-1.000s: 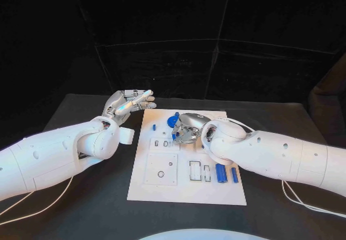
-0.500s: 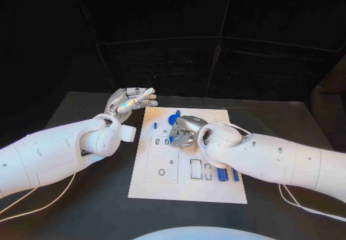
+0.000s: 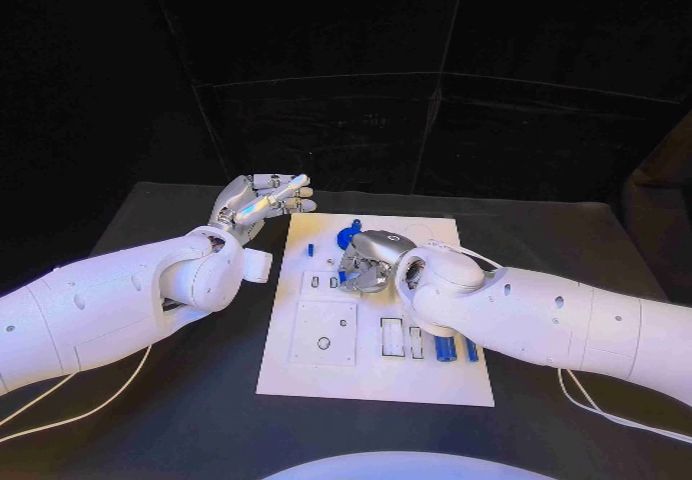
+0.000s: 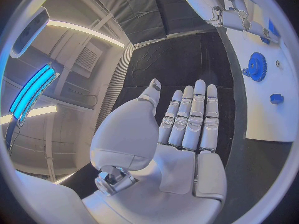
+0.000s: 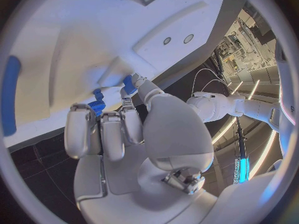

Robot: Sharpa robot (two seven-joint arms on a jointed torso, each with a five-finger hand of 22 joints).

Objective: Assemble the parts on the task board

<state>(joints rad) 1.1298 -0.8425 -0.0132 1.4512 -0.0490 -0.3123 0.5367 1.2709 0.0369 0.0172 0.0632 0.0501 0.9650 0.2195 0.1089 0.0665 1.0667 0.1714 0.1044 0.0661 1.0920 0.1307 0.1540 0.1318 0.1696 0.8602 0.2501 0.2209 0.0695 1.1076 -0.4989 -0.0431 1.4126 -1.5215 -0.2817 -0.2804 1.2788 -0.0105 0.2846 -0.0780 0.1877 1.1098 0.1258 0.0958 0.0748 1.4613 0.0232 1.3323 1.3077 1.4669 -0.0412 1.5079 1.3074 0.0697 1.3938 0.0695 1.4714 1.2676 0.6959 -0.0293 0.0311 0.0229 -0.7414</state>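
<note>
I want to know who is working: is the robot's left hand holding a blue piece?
No. The left hand is flat and open with its fingers straight, holding nothing, off to the side of the white board.

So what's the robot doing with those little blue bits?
It is putting small blue parts into a white task board on the black table. Its right hand is down over the board's far half, with a blue part at its fingertips. Its left hand is lifted beside the board, open and holding nothing. A blue gear sits on the board, and two blue bars lie closer to the robot.
</note>
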